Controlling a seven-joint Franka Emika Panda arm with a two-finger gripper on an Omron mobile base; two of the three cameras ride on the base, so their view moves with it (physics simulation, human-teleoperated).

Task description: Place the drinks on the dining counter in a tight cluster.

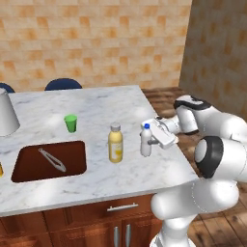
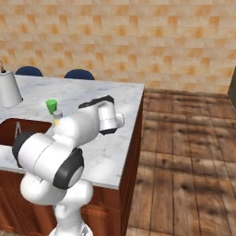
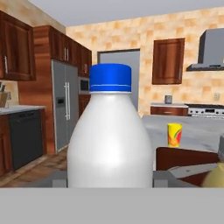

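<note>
Marble counter [image 1: 96,178] — end effector [image 1: 150,140] grips white bottle [image 1: 145,141].

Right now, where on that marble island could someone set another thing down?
The widest bare marble is behind the yellow juice bottle, right of the green cup. A bare strip runs along the front edge, below the sink. It is crowded where the tool is closed on the white bottle, beside the juice bottle.

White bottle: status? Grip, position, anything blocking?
Gripper shut on the white bottle, upright near the counter right edge. Yellow juice bottle stands to its left, apart. Nothing between them.
</note>
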